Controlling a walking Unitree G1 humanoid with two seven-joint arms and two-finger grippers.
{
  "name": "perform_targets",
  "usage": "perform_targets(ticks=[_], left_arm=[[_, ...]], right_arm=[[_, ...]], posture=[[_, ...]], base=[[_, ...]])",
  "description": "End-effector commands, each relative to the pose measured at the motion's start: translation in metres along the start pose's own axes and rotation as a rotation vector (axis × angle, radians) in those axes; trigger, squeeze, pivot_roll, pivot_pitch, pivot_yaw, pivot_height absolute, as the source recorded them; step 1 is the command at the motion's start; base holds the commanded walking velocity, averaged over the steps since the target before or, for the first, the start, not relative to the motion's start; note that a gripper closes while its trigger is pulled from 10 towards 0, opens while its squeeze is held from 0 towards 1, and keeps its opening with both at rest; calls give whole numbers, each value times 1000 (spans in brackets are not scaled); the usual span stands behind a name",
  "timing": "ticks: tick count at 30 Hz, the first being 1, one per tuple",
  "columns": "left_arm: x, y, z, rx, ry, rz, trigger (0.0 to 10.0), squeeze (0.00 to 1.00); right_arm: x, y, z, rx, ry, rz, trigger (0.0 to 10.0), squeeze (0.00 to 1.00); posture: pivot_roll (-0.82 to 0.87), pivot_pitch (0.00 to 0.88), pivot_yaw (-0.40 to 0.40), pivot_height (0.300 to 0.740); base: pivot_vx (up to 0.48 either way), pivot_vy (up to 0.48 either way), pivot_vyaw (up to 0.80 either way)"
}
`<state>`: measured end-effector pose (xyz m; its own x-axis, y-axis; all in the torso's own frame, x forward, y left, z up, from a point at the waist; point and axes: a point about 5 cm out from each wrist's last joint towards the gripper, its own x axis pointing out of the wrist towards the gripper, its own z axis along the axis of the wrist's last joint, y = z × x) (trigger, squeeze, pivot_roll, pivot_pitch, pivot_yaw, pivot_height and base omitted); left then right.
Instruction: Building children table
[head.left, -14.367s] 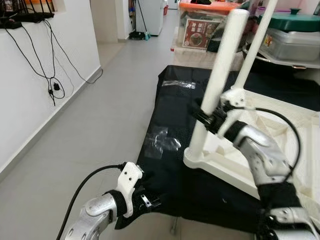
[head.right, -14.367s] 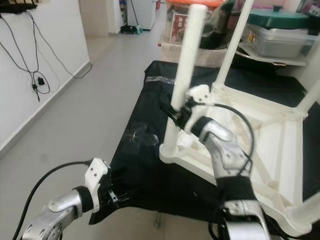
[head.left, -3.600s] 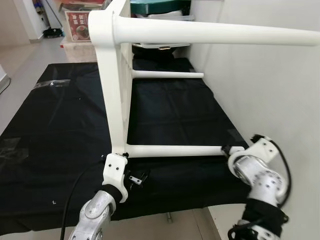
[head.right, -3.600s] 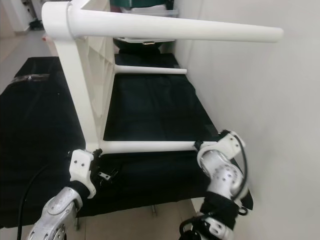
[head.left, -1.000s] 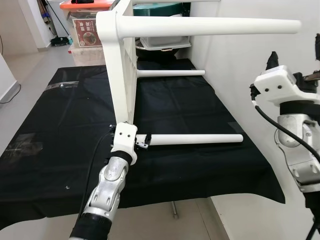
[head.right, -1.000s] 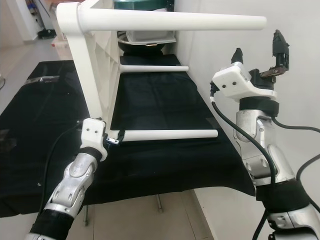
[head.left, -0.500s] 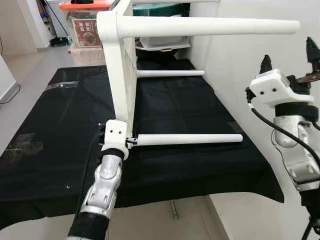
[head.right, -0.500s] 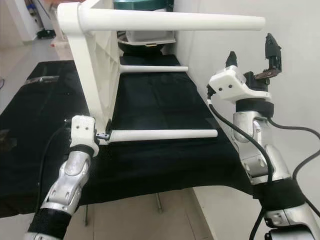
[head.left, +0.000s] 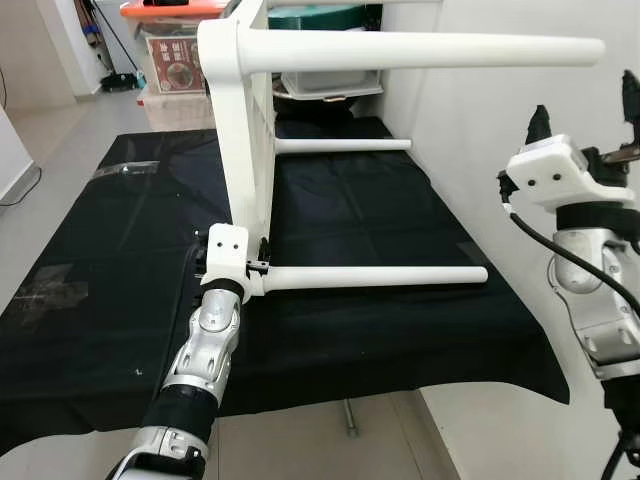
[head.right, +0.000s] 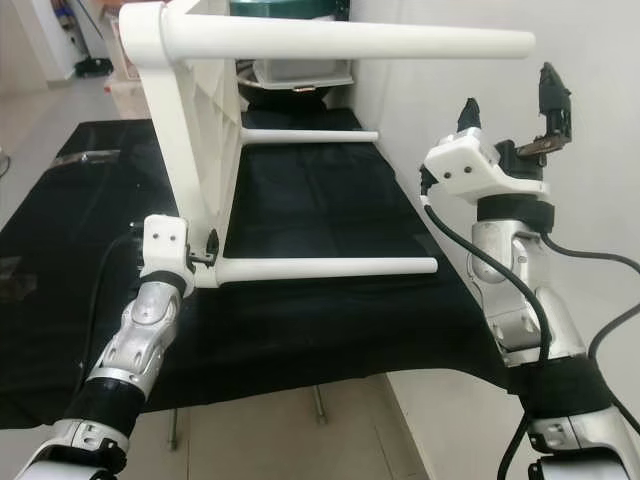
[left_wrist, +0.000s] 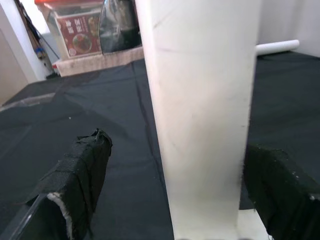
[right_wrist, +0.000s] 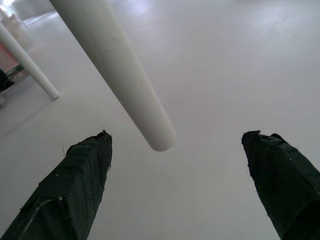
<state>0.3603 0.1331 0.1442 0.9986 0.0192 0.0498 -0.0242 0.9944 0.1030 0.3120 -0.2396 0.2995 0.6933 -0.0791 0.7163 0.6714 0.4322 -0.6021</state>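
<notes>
**Head camera check: legs are on, table lies on its side**

Left eye view gives me the white children's table (head.left: 238, 120) tipped on its side on the black cloth (head.left: 120, 250), tabletop standing vertical and the legs running out horizontally toward the white wall (head.left: 470, 140). I count four legs from here: an upper leg (head.left: 420, 52), an upper far leg at the top edge, a far leg (head.left: 340, 145) low at the back, and the lower leg (head.left: 375, 277) nearest me. Three look seated in their corners, so I judge the leg fitting mostly done; the upper far leg's joint I can't make out.

My left gripper (head.left: 262, 268) sits right at the base of the lower leg, where it joins the tabletop corner. On the left wrist view the fingers (left_wrist: 80, 180) stand apart on either side of a broad white part of the table (left_wrist: 200, 115), not pressing on it, so it is spread and holding nothing.

My right gripper (head.right: 515, 115) is raised beside the wall, well above the lower leg's free end. On the right wrist view its fingers (right_wrist: 75, 190) are wide apart with the tip of the upper leg (right_wrist: 159, 142) just ahead of them, untouched.

What I reckon is left: confirm the joints are tight, then turn the table up onto its feet.
</notes>
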Motion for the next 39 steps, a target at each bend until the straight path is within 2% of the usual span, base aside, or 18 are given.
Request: perform_targets(ticks=[1, 7, 14, 18, 24, 30, 34, 39], left_arm=[[4, 5, -2, -5, 10, 12, 10000, 0], [8, 5, -6, -6, 35, -4, 10000, 0], [13, 3, -9, -14, 49, -5, 10000, 0], [14, 1, -9, -17, 47, -3, 10000, 0], [16, 2, -8, -23, 40, 3, 10000, 0], [16, 4, -9, -23, 36, 9, 10000, 0], [16, 3, -10, -23, 36, 8, 10000, 0], [16, 1, -11, -24, 35, 3, 10000, 0]], right_arm=[[0, -3, 2, -20, -22, -7, 10000, 0], [4, -6, 1, -34, -31, -5, 10000, 0], [16, 1, 5, -36, -69, 59, 10000, 0], [26, 18, 9, -41, -105, 155, 10000, 0], [37, 31, 8, -81, -126, 218, 10000, 0], [52, 28, 5, -128, -127, 222, 10000, 0], [69, 21, 6, -174, -132, 194, 10000, 0], [73, 24, 7, -195, -140, 212, 10000, 0]], posture=[[-118, 0, 9, 740], [-121, 0, 10, 740], [-129, 0, 8, 740], [-122, 0, -2, 740], [-112, 0, -15, 740], [-107, 0, -22, 740], [-108, 0, -24, 740], [-108, 0, -26, 740]], base=[[0, 0, 0], [0, 0, 0], [0, 0, 0], [0, 0, 0], [0, 0, 0], [0, 0, 0], [0, 0, 0], [0, 0, 0]])
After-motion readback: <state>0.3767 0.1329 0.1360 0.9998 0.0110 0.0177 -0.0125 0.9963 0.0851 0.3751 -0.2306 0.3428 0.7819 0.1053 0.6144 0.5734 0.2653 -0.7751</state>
